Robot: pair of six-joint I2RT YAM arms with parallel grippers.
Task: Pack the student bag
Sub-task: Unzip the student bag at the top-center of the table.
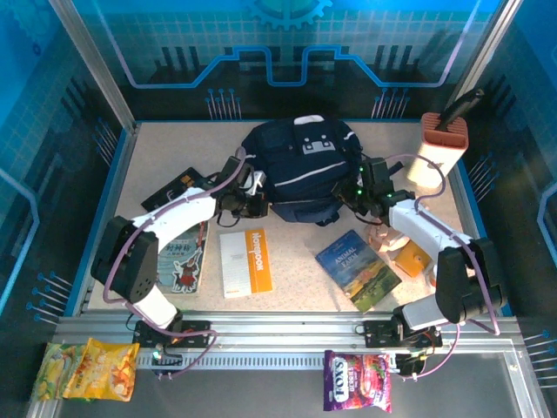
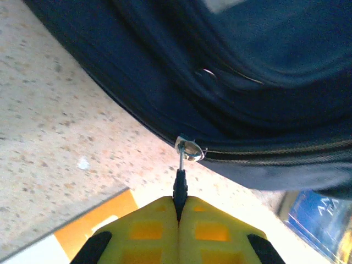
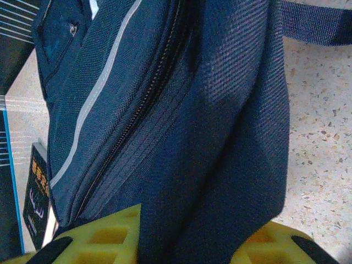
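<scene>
Student bag (image 1: 300, 161) sits mid-table toward the far wall, navy w/ white stripes, grey patch on top. Left claw (image 1: 252, 198) is at the bag's left flank, low down. On the wrist cam its yellow fingers (image 2: 148, 225) are pressed together, pinching the thin dark zip pull (image 2: 180, 184). The metal slider (image 2: 188, 148) is just beyond the pull, on the bag's zip line.

Right claw (image 1: 364, 193) is at the bag's right flank. Its wrist view has a fold of navy fabric running down between the yellow fingers (image 3: 99, 242), which are part open around bag cloth, prob. a side panel or strap; too close to tell which.

On the speckled table (image 1: 161, 150), near side of the bag: orange-white notebook (image 1: 245, 261) front-left, blue book (image 1: 357, 270) front-right, comic-cover book (image 1: 184, 257) further left. Black flat item (image 1: 178, 185) is left of the bag. Tan pencil holder (image 1: 442, 144) is right of the bag, by the far corner.
</scene>
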